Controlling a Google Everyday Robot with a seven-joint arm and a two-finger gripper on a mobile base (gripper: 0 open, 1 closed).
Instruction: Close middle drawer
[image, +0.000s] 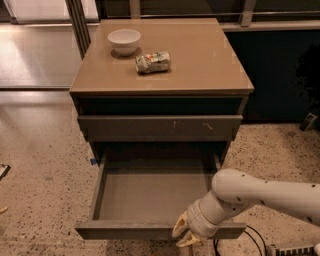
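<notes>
The middle drawer (150, 192) of the brown cabinet is pulled far out, its empty grey tray open to view and its plain front (125, 231) near the bottom edge. My white arm comes in from the right. The gripper (183, 234) sits at the right part of the drawer front, its yellowish fingertips at the front's outer face. The drawer above, with pale scratch marks on its front (160, 127), is shut.
A white bowl (124, 41) and a crumpled drink can (153, 62) lie on the cabinet top (210, 65). Speckled floor lies around the cabinet. A black cable (252, 240) runs on the floor at lower right. A dark wall stands behind on the right.
</notes>
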